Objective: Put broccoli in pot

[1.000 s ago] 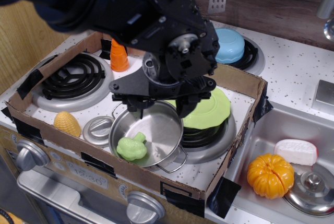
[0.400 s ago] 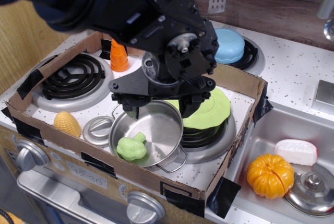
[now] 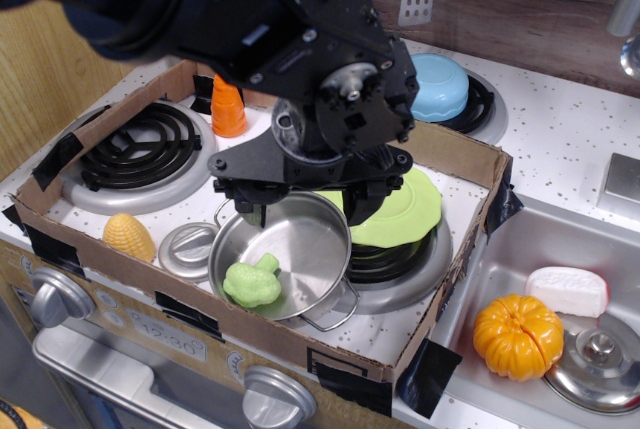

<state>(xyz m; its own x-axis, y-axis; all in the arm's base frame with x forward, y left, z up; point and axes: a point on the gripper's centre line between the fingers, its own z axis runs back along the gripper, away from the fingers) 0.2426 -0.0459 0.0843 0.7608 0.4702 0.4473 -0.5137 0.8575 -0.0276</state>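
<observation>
Broccoli [image 3: 252,284] lying inside the pot [image 3: 282,256], at about 7 o'clock on its floor, against the near wall.

The floret looks like light, rigid moulded plastic with a lumpy crown; judged non-fragile and somewhat slick, it is best gripped across the crown, or at the short stalk pointing toward 1 o'clock. The gripper [image 3: 305,211] hangs over the pot's far rim at 12 o'clock, fingers parted and holding nothing. Compared with one second ago, the gripper has stayed in place; broccoli and pot are unchanged. The green plate [image 3: 405,211] lies at 3 o'clock of the pot.
</observation>
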